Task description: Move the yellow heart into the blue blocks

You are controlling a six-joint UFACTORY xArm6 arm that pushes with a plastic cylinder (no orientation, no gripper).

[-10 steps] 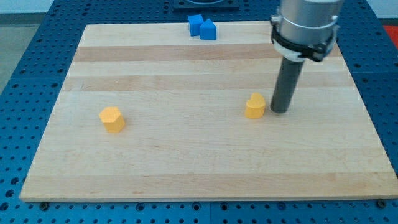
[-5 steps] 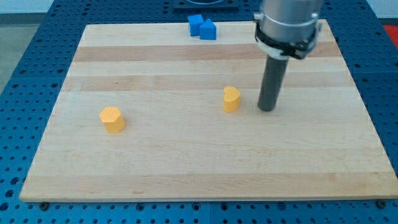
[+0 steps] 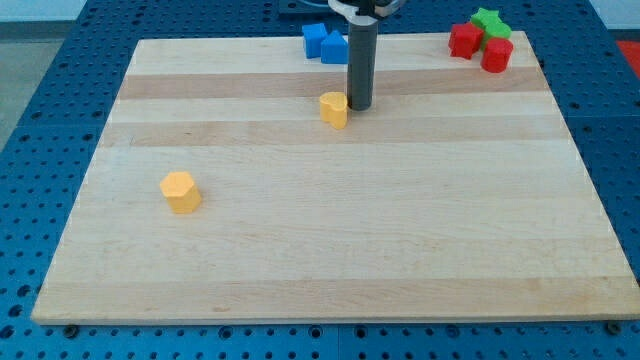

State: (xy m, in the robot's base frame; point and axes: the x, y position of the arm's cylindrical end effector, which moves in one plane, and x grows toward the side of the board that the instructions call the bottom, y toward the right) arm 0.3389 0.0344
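The yellow heart [image 3: 334, 109] lies on the wooden board, in the upper middle of the view. My tip [image 3: 359, 105] stands right beside it on its right, touching or nearly touching it. Two blue blocks [image 3: 324, 44] sit close together at the board's top edge, above and slightly left of the heart, with a gap of bare wood between them and the heart. The rod's upper part runs out of the view's top.
A second yellow block [image 3: 181, 191], roughly hexagonal, sits at the left of the board. Two red blocks [image 3: 463, 40] [image 3: 497, 55] and two green blocks [image 3: 487, 19] cluster at the top right corner. The wooden board [image 3: 330, 250] lies on a blue perforated table.
My tip has moved up and to the left, pushing the yellow heart from the middle right of the board toward the blue blocks. The arm now clears the red and green blocks.
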